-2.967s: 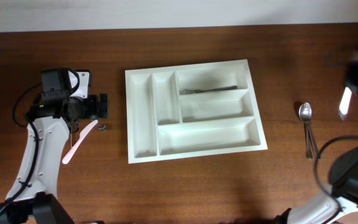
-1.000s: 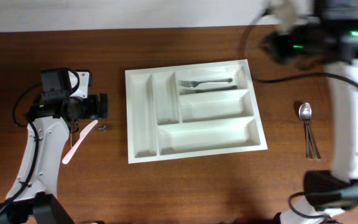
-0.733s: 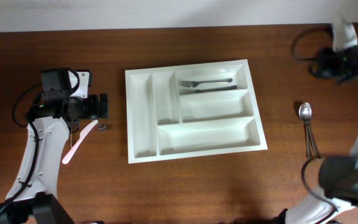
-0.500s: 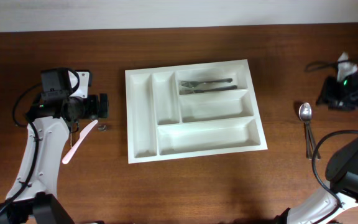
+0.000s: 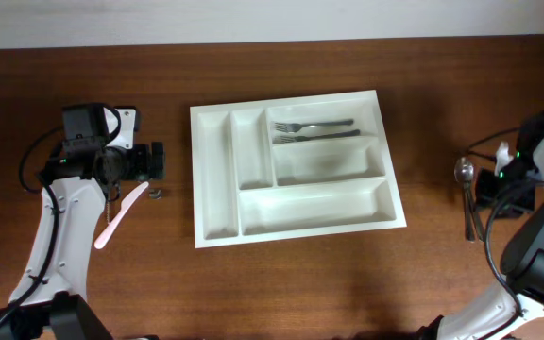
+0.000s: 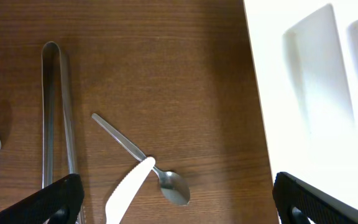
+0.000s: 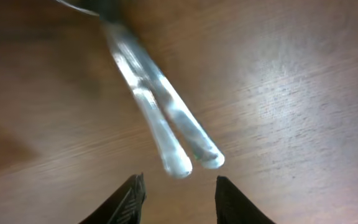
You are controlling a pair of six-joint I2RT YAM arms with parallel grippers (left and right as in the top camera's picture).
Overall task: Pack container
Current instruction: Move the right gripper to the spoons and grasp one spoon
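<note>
Two steel handles (image 7: 160, 134) below right gripper (image 7: 179, 196), jaws apart: prob. light, stiff, slick; pinch mid-handle. Left gripper (image 6: 179, 202) jaws apart too.

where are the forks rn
In the overhead view, both forks lie side by side in the uppermost long compartment of the container, toward its upper right corner.

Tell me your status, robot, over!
Left gripper open, empty. Right gripper open, low over the spoon handles. Container holds two forks in its top long compartment. Nothing seen in the way.
</note>
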